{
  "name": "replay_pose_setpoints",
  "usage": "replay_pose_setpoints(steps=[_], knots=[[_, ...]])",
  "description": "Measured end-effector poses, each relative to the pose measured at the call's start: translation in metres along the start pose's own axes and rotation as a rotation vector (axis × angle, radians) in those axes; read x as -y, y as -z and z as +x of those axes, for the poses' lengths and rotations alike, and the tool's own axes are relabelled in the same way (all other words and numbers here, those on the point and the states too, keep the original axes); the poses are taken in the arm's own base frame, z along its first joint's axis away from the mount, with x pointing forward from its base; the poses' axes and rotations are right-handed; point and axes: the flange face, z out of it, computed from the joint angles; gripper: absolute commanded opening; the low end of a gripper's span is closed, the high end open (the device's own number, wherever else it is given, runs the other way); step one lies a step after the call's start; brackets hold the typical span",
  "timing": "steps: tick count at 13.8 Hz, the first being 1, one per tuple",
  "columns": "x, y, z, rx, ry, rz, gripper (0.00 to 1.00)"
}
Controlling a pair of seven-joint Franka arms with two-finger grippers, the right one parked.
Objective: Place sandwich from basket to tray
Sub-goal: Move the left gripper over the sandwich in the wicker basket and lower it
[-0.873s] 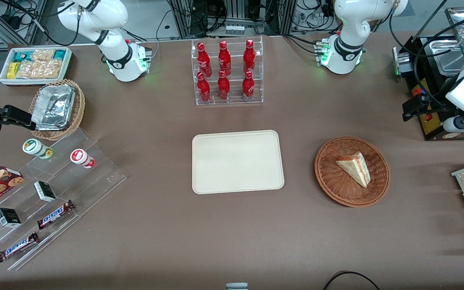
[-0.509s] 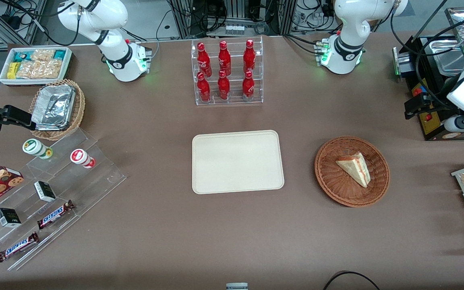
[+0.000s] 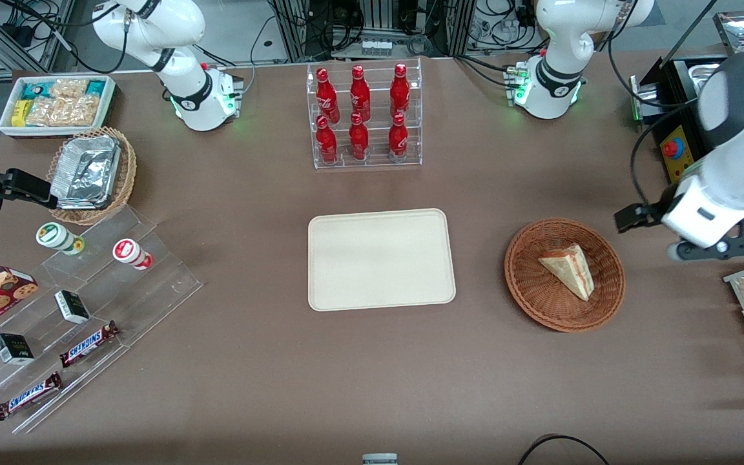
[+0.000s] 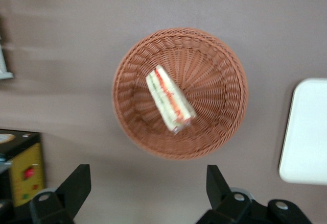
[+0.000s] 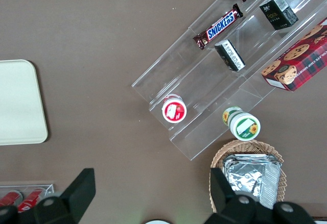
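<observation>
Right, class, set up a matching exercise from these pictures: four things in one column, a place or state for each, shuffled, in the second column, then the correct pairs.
Column 1
1. sandwich
2. tray
3. left gripper
4. red bottles

Column 2
A. standing in a clear tiered rack
B. open, above the table next to the basket
C. lying in the woven basket
D. flat on the table with nothing on it

Pairs: 1-C, 2-D, 3-B, 4-A
</observation>
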Motion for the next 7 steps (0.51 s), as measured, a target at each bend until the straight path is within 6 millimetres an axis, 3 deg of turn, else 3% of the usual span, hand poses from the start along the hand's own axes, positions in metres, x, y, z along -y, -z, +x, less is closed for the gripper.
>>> replay_pose_setpoints(steps=[3, 7], knots=[[-0.022, -0.046, -0.01, -0.037, 0.13, -0.013, 1.0], [-0.022, -0.101, -0.028, -0.097, 0.283, -0.044, 1.0]])
